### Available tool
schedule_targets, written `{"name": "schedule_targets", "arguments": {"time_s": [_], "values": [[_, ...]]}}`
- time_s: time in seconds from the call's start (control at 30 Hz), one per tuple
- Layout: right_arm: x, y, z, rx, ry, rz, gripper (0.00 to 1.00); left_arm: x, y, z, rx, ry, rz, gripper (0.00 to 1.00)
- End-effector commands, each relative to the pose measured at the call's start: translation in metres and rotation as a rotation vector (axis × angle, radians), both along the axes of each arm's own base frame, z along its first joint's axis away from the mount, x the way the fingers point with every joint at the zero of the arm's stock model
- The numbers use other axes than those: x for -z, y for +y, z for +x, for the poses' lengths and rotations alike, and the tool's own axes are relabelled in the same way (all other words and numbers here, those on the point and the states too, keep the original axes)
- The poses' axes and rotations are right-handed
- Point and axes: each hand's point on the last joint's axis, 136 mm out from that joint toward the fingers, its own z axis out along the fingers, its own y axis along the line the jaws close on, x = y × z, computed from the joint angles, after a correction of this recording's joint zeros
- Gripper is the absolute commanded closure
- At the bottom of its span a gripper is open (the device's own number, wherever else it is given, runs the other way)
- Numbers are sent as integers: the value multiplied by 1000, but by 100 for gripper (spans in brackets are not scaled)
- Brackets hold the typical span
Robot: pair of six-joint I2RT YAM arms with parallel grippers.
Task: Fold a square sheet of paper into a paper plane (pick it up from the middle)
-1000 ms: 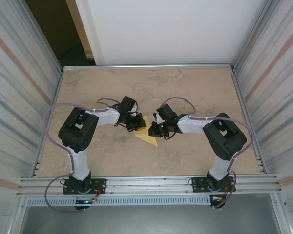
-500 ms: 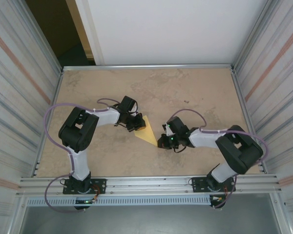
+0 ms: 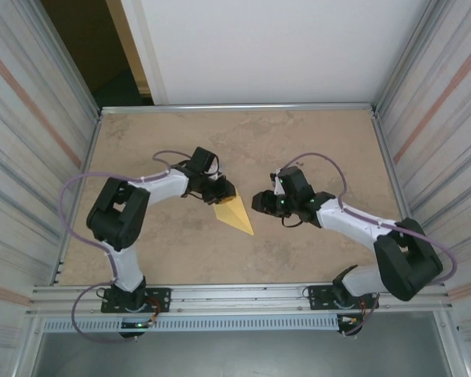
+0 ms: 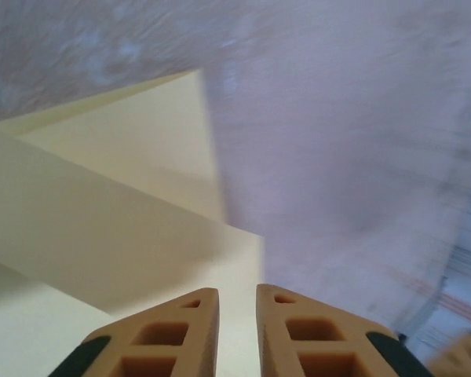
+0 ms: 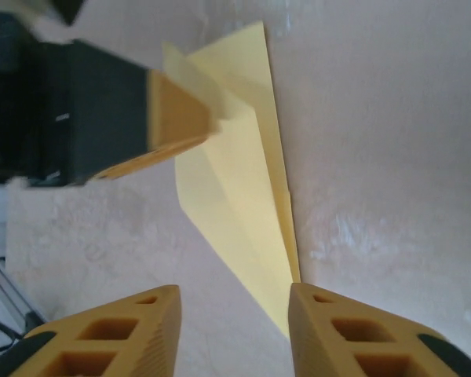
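Observation:
The square sheet of paper is folded into a yellow paper plane [image 3: 237, 216] that lies on the table at centre, its sharp tip pointing toward the near right. My left gripper [image 3: 227, 192] sits at the plane's wide rear end. In the left wrist view the paper plane [image 4: 102, 236] runs under the fingertips, and the left gripper [image 4: 237, 292] shows a narrow gap. My right gripper [image 3: 257, 202] hovers just right of the plane, apart from it. In the right wrist view the right gripper [image 5: 234, 290] is open and empty, facing the plane [image 5: 235, 181] and the left gripper [image 5: 208, 129].
The beige table [image 3: 314, 141] is fenced by corrugated metal walls [image 3: 439, 133] left and right. An aluminium rail [image 3: 243, 297] runs along the near edge by the arm bases. Purple cables loop over both arms.
My right gripper has let go of the plane, pulled away to the right and opened. The left gripper's jaws have parted slightly and its arm has shifted a little up the table.

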Motion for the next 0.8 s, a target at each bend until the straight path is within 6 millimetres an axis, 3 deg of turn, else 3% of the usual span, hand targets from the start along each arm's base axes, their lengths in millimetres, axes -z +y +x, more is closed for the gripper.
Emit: {"name": "schedule_targets", "arguments": {"time_s": [0.0, 0.17, 0.3, 0.57, 0.77], "values": [[4, 4, 18, 7, 5, -8, 55, -46, 13, 9, -51, -93, -95, 76], [13, 27, 31, -112, 35, 22, 55, -44, 52, 5, -158, -104, -108, 68], [25, 40, 41, -171, 63, 23, 60, -40, 70, -3, -205, -104, -118, 62], [54, 52, 53, -219, 113, 16, 64, -32, 80, -15, -232, -84, -115, 56], [60, 59, 53, -249, 123, 46, 68, -28, 79, -14, -232, -75, -122, 55]]}}
